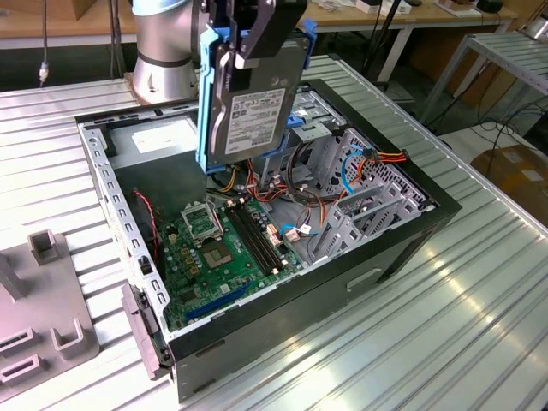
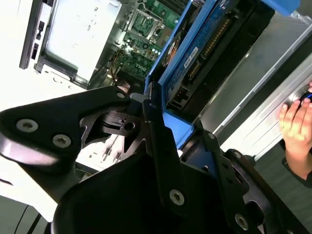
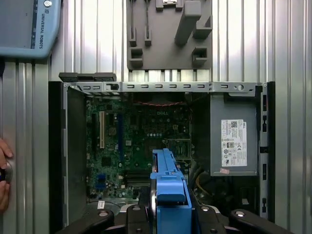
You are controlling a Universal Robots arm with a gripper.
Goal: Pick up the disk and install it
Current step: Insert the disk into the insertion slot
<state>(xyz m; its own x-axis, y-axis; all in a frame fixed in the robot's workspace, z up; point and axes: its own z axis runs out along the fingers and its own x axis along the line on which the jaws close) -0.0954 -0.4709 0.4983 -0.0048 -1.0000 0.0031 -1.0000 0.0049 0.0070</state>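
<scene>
The disk (image 1: pixel 251 116), a dark grey hard drive with a label and blue side rails, hangs upright above the open computer case (image 1: pixel 104 175). My gripper (image 1: pixel 254 41) is shut on its upper end. In the second wrist view the black fingers (image 2: pixel 161 141) clamp the blue rail, and the disk's dark connector edge (image 2: pixel 214 46) runs away from them. In the first wrist view the disk's blue rail (image 3: pixel 168 187) stands over the green motherboard (image 3: pixel 136 131), with my gripper (image 3: pixel 168 217) holding it.
Cables and a metal drive cage (image 1: pixel 342 171) fill the case's side on the exterior view's right. The power supply (image 3: pixel 234 141) sits in one corner. A grey fixture (image 1: pixel 47 325) lies beside the case. A person's hand (image 2: pixel 297 122) rests on the table nearby.
</scene>
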